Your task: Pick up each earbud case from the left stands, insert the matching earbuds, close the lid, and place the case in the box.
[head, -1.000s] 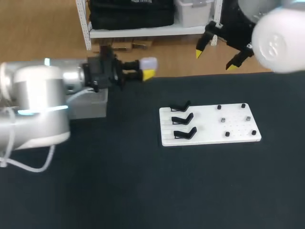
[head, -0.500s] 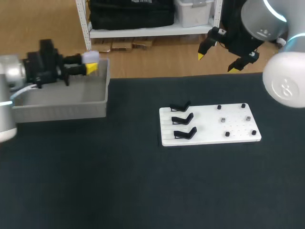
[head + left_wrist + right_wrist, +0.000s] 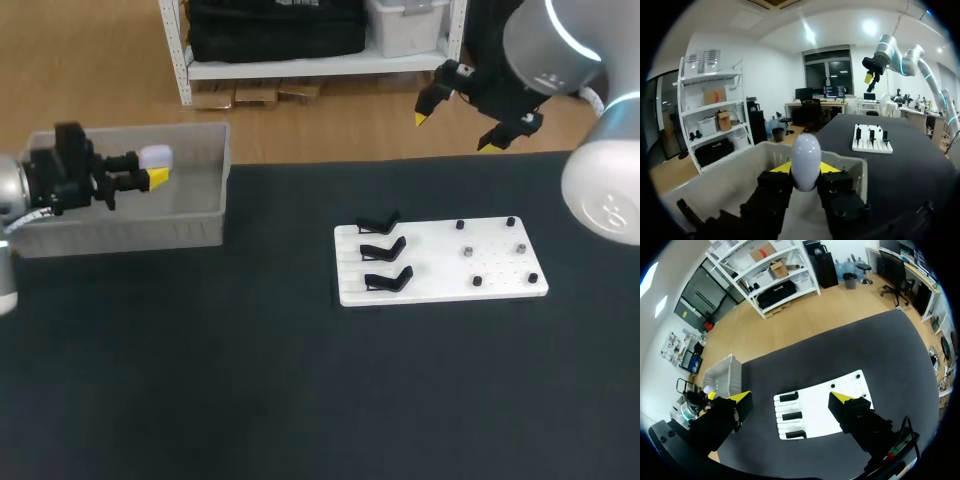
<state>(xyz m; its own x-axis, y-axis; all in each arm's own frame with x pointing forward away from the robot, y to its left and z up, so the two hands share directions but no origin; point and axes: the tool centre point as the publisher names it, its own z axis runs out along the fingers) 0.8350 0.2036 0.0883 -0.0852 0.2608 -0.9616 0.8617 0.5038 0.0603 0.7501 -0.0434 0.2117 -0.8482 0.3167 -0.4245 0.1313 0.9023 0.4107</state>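
Clamping a white egg-shaped earbud case (image 3: pixel 155 155) (image 3: pixel 805 159) from two sides, the left gripper (image 3: pixel 155 168) (image 3: pixel 806 170) is hovering just above the open grey plastic box (image 3: pixel 190 225) (image 3: pixel 715 180); the case is sitting between the yellow fingertips and jutting out beyond them, over the box's interior; the box is standing at the far left corner of the black bench (image 3: pixel 300 380); the right gripper (image 3: pixel 453 130) (image 3: pixel 791 397) is hanging high over the bench's far edge, towards its right corner, with its fingers spread wide apart; a white rectangular board (image 3: pixel 495 270) (image 3: pixel 850 390) (image 3: pixel 871 147) is lying right of the bench's middle, well apart from the box; three black angled stands (image 3: pixel 385 251) are lining the board's left edge, and small dark pegs (image 3: pixel 477 281) are dotting its right half.
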